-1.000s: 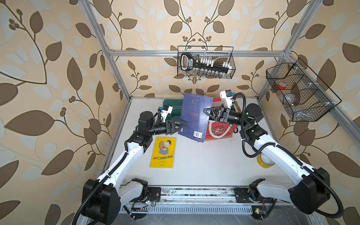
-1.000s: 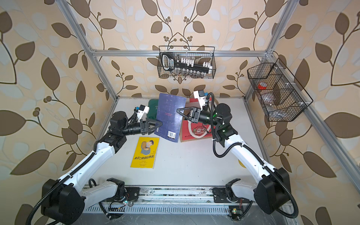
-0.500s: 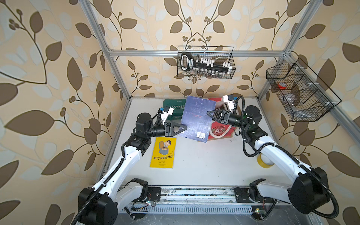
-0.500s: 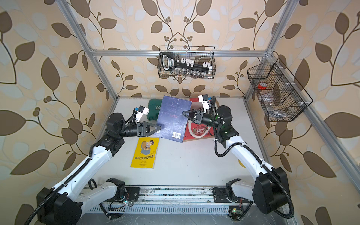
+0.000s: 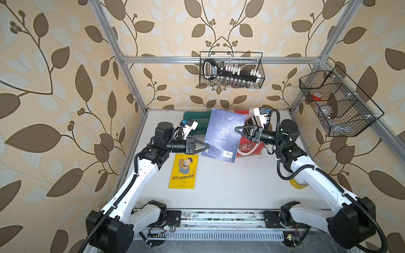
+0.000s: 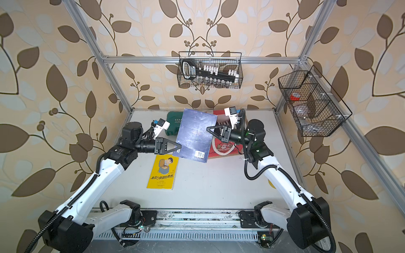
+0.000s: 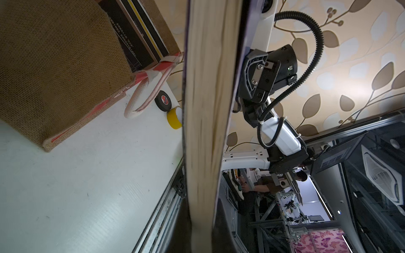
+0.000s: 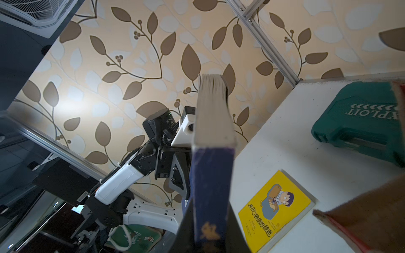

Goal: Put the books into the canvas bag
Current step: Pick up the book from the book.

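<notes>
Above tabletop [image 5: 230, 181]: navy book [image 5: 223, 133], left tool [image 5: 207, 146] clamped on one side edge; right tool [image 5: 237, 129] astride the opposite edge, whether gripping or parted cannot be told.

Green tool case [image 5: 198, 118] on the table [image 5: 230, 181], yellow tape roll [image 5: 295, 184] (half hidden)

White arm links [image 5: 142, 174], black joints [image 5: 288, 131], ribbed black cables [image 7: 320, 39] — left claw [image 5: 207, 146], right claw [image 5: 236, 129] black, triangular; white wrist cameras [image 5: 191, 125].
</notes>
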{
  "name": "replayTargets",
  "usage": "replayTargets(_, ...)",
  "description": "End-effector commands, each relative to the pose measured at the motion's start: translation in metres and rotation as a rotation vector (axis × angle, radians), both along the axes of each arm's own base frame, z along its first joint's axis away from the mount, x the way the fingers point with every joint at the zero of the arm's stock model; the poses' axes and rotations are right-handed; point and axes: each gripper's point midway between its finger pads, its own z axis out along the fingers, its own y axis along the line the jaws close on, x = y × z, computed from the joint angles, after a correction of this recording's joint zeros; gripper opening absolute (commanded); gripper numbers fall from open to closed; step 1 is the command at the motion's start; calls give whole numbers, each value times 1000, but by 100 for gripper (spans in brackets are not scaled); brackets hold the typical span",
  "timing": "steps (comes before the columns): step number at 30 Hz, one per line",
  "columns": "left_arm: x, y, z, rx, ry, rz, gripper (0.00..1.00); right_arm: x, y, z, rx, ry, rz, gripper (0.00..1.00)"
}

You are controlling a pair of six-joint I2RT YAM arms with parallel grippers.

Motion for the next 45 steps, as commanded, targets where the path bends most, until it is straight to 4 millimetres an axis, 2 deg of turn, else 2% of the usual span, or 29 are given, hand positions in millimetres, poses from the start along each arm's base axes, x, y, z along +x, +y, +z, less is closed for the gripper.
replayTargets(1,-21,-1,12,-13,-86,-95,0,-28,4,15,-12,-65,156,43)
replayTargets(4,-25,-2,10,-22,-90,-125,0,-36,3,12,-47,-52,217,56)
replayTargets(7,-27,-9,4,-15,-82,-151,0,-35,3,13,-78,-23,237,58)
replayTargets(10,-32,-16,-4,17,-61,-190,0,-43,3,16,-82,-12,288,58)
replayTargets(17,-36,-20,-26,111,-67,-175,0,-56,-3,-15,-169,168,255,44)
replayTargets(21,-33,-20,-31,133,-56,-166,0,-68,-7,-23,-274,201,211,43)
replayTargets(23,-32,-20,-33,141,-51,-161,0,-72,-11,-34,-365,217,175,43)
replayTargets(26,-33,-20,-33,143,-52,-161,0,-81,-10,-45,-413,233,175,43)
replayTargets(30,-32,-17,-38,169,-52,-135,0,-83,-15,-58,-477,245,142,42)
replayTargets(33,-33,-18,-38,161,-47,-142,0,-81,-22,-62,-521,222,104,41)
replayTargets(37,-34,-19,-37,157,-44,-149,0,-82,-26,-62,-548,204,90,34)
replayTargets(45,-34,-20,-41,153,-26,-149,0,-80,-32,-52,-580,118,59,24)
